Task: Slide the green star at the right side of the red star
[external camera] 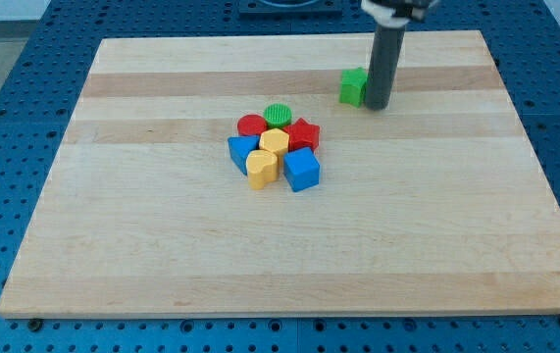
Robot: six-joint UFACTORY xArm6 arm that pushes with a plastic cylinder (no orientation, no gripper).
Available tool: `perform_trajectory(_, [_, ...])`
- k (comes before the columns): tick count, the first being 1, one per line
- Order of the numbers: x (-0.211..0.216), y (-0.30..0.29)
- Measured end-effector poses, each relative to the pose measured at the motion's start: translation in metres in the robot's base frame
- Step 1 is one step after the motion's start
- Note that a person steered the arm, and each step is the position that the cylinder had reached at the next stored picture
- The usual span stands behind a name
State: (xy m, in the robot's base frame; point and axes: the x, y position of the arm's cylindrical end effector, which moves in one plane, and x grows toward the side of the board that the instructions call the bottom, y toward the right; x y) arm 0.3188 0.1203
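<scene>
The green star (353,86) lies near the view's top, right of centre, on the wooden board (162,245). My tip (379,106) stands right against the green star's right side, partly hiding it. The red star (304,134) sits at the right edge of a tight cluster of blocks at the board's centre, below and to the left of the green star.
The cluster also holds a green round block (278,114), a red round block (251,125), a yellow block (275,140), a yellow heart-like block (262,168), a blue block (242,150) on the left and a blue cube (301,170) below the red star.
</scene>
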Motion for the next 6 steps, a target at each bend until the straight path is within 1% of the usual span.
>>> perform_trajectory(1, [-0.059,0.019])
perform_trajectory(2, [-0.087,-0.005])
perform_trajectory(3, [-0.069,-0.039])
perform_trajectory(5, [0.005,-0.029])
perform_trajectory(6, [0.024,-0.029])
